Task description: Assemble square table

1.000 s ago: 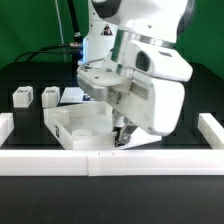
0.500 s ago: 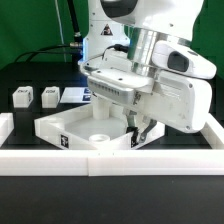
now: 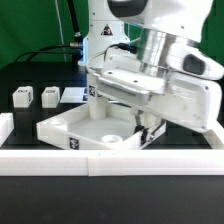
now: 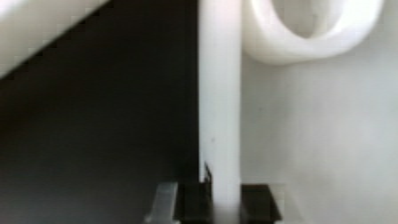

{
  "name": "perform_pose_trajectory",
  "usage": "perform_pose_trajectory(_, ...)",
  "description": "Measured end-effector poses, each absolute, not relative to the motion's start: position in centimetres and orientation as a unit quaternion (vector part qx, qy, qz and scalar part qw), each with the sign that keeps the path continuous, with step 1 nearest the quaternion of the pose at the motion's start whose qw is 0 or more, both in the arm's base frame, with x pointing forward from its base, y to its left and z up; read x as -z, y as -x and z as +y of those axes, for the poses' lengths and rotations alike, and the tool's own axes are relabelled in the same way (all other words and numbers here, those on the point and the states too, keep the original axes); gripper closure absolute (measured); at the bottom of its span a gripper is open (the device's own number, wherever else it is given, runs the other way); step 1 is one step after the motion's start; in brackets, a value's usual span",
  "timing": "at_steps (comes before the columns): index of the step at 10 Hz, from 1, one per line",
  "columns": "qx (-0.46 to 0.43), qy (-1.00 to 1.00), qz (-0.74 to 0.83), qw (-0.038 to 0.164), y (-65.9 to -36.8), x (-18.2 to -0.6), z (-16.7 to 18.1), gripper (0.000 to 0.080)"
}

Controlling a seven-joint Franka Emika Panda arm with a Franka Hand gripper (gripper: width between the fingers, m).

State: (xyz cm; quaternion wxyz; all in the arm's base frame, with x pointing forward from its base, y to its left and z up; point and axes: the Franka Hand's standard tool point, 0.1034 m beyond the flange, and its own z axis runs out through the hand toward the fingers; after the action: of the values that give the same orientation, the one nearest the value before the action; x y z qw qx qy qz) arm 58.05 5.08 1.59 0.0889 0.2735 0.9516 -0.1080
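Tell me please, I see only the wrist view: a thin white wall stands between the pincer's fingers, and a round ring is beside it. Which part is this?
Observer: It is the square tabletop; the pincer is shut on its raised edge, at the exterior view's right side.
Operator: Are leg blocks anywhere?
Observer: Two leg blocks stand in a row at the exterior view's left, apart from the square tabletop.
Operator: How does the tabletop lie to the border wall?
Observer: It is turned, with one corner pointing toward the border wall; whether they touch I cannot tell.
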Motion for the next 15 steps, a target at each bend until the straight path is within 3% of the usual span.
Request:
perform_pose_trajectory(6, 0.115, -0.070, 0.989, 0.067, -57.0, -1.5, 5.1, 0.0739)
perform_pose_trajectory(11, 0.135, 0.030, 0.990, 0.019, -57.1, -2.1, 10.0, 0.0738)
perform_pose_trajectory(15, 0.136, 0.014, 0.990, 0.017, -56.8, -1.8, 9.6, 0.0735)
